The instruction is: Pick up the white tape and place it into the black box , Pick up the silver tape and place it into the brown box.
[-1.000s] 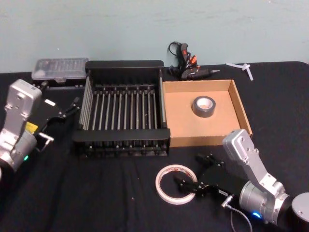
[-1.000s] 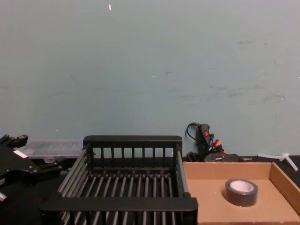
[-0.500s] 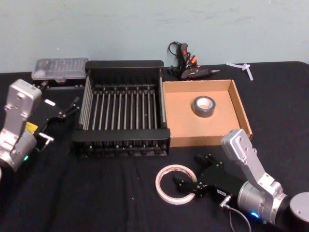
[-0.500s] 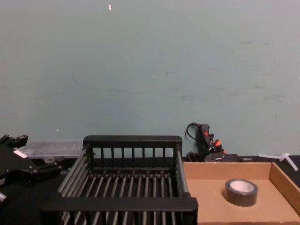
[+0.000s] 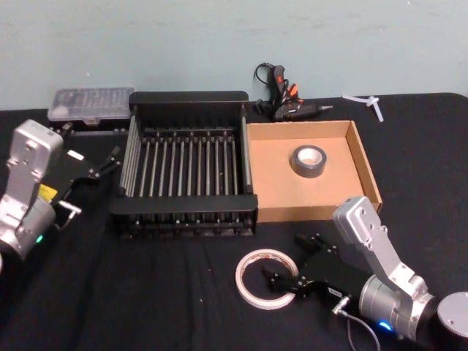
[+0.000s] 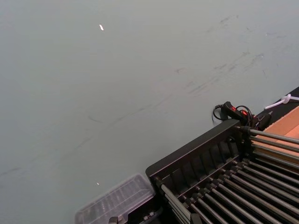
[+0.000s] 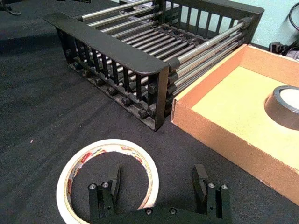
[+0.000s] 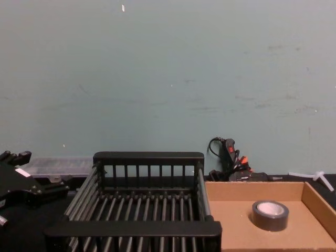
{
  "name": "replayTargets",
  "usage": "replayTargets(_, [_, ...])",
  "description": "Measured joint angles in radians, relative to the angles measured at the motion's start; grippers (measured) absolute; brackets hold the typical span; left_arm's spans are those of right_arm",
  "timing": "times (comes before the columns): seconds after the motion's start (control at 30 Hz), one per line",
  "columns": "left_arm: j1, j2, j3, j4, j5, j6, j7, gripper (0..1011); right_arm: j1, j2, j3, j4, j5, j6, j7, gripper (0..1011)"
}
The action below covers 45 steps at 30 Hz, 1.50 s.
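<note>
The white tape (image 5: 266, 279) lies flat on the black table in front of the black box (image 5: 186, 97), and it also appears in the right wrist view (image 7: 79, 163). My right gripper (image 5: 289, 259) is open and low at the ring (image 7: 157, 179). One finger is inside the hole, the other is outside to the right, and the ring's right rim lies between them. The silver tape (image 5: 308, 161) rests flat inside the brown box (image 5: 292, 197), seen from the side as well (image 8: 270, 215). My left gripper (image 5: 110, 162) stays parked left of the black box.
A black glue gun (image 5: 281, 99) and a white plastic piece (image 5: 369, 102) lie behind the brown box. A clear plastic case (image 5: 91, 102) sits behind the black box at the left. The black box's front rim (image 7: 107, 39) stands just beyond the white tape.
The right arm has stayed still at the white tape. The tapes, the boxes and the left arm have not moved.
</note>
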Motion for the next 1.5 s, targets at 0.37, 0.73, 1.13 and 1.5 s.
replayTargets(0.37, [0.0, 0.0, 0.0, 0.0, 0.0, 0.0, 0.0, 1001, 0.0, 0.001, 0.001, -0.001, 0.002, 0.0, 0.002, 787])
replayTargets(0.73, [0.0, 0.0, 0.0, 0.0, 0.0, 0.0, 0.0, 1001, 0.0, 0.001, 0.001, -0.001, 0.003, 0.0, 0.003, 463])
replayTargets(1.13, [0.0, 0.0, 0.0, 0.0, 0.0, 0.0, 0.0, 1001, 0.0, 0.001, 0.001, -0.001, 0.004, 0.0, 0.003, 113])
replayTargets(1.5, [0.0, 0.0, 0.0, 0.0, 0.0, 0.0, 0.0, 1001, 0.0, 0.002, 0.003, -0.001, 0.009, -0.001, 0.008, 94])
